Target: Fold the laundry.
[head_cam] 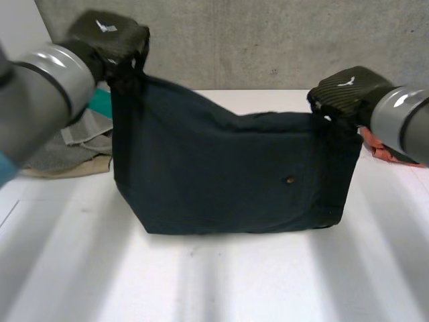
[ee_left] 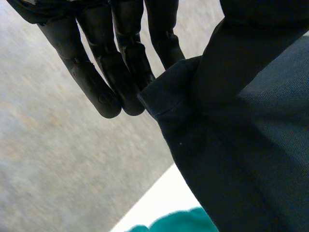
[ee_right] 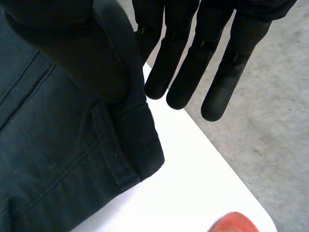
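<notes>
Garment (head_cam: 228,174): one, dark navy — hung between two hands, lower edge resting on the white counter (head_cam: 214,282).
Left hand (head_cam: 110,33): pinches one top corner.
Right hand (head_cam: 345,87): pinches the other.
Aside: two piles (head_cam: 80,144) — grey, teal and tan cloths on the left, red cloth (head_cam: 385,147) on the right.

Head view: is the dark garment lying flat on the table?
No: the left hand and right hand hold the dark garment up by its top corners, only its lower edge reaching the table.
</notes>
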Controlling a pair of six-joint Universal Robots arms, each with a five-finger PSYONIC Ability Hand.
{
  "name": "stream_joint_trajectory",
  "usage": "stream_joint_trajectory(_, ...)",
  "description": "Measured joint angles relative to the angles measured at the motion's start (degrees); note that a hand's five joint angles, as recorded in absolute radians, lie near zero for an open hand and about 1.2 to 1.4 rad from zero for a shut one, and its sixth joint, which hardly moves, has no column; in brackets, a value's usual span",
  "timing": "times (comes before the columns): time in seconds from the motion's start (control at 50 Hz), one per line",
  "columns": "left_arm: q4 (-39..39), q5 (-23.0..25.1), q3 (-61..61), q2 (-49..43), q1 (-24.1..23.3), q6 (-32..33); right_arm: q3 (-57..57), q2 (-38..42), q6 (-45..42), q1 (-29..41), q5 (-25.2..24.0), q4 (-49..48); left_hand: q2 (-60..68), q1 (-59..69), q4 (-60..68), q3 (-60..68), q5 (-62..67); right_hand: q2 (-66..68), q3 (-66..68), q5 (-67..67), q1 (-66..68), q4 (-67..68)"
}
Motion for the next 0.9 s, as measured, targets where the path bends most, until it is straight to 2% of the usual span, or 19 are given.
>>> stream_joint_trajectory(0.04,0.31,0.11,2.21,-3.39,0.18,0.66,-1.41,2.38,0.14,0.69,0.88,-1.85,0.03,0.00,0.03,0.05,0.00,0.11,0.06,0.01,0.00,0.05)
stream_joint_trajectory(0.1,3.47,0.18,9.24,-9.17,1.01,1.90,-5.92,7.40,1.18,1.95,4.07,-9.60,0.07,0.00,0.21,0.09,0.00,0.21,0.12,0.01,0.00,0.16)
stream_joint_trajectory(0.16,10.43,-0.12,18.61,-13.85,2.39,2.25,-11.55,12.15,2.53,3.34,7.83,-22.27,0.07,0.00,0.22,0.10,0.00,0.21,0.12,0.01,0.00,0.19)
stream_joint_trajectory(0.2,13.04,-0.25,20.94,-14.46,2.76,1.97,-12.87,12.94,2.90,3.73,8.69,-26.52,0.07,0.00,0.22,0.09,0.00,0.21,0.12,0.01,0.00,0.20)
stream_joint_trajectory(0.22,18.15,-0.50,24.30,-14.69,3.36,0.99,-14.79,13.66,3.51,4.41,9.98,-34.78,0.07,0.00,0.22,0.10,0.00,0.21,0.13,0.01,0.00,0.20)
stream_joint_trajectory(0.3,28.92,-0.69,26.28,-12.37,4.12,-2.52,-15.86,12.48,4.37,5.46,10.85,-49.73,0.07,-0.01,0.22,0.09,0.00,0.21,0.13,0.00,0.00,0.20)
stream_joint_trajectory(0.38,34.23,-0.86,22.68,-9.22,4.38,-4.78,-15.19,10.66,4.56,5.98,9.82,-56.25,0.07,0.00,0.22,0.09,0.00,0.21,0.13,0.26,0.00,0.21)
stream_joint_trajectory(0.52,35.37,-1.10,9.53,-4.79,4.55,-5.47,-11.87,9.70,4.57,6.07,8.22,-51.91,0.07,0.00,0.22,0.09,0.00,0.21,0.13,0.37,0.00,0.21)
stream_joint_trajectory(0.62,34.41,-0.49,-3.67,-3.23,4.13,-5.18,-3.67,9.80,5.16,5.81,7.20,-45.73,0.07,0.00,0.22,0.10,0.00,0.21,0.12,0.37,0.00,0.21)
stream_joint_trajectory(0.7,34.17,0.00,-10.67,-3.18,3.73,-4.91,1.10,10.11,5.57,5.56,6.29,-44.76,0.07,0.00,0.22,0.10,0.00,0.21,0.13,0.37,0.00,0.22)
stream_joint_trajectory(0.72,34.13,0.45,-15.61,-3.55,3.34,-4.51,6.58,11.18,5.67,5.19,4.97,-44.68,0.08,0.00,0.22,0.10,0.00,0.21,0.13,0.39,0.00,0.22)
stream_joint_trajectory(0.8,34.00,1.63,-24.92,-5.39,2.44,-2.89,15.21,13.66,4.60,4.29,3.29,-45.10,0.07,0.00,0.22,0.10,0.00,0.21,0.13,0.40,0.00,0.22)
stream_joint_trajectory(0.9,32.29,2.90,-32.65,-7.63,1.28,0.35,24.72,15.28,-0.48,3.16,3.44,-43.71,0.08,0.00,0.22,0.10,0.00,0.21,0.13,0.40,0.00,0.22)
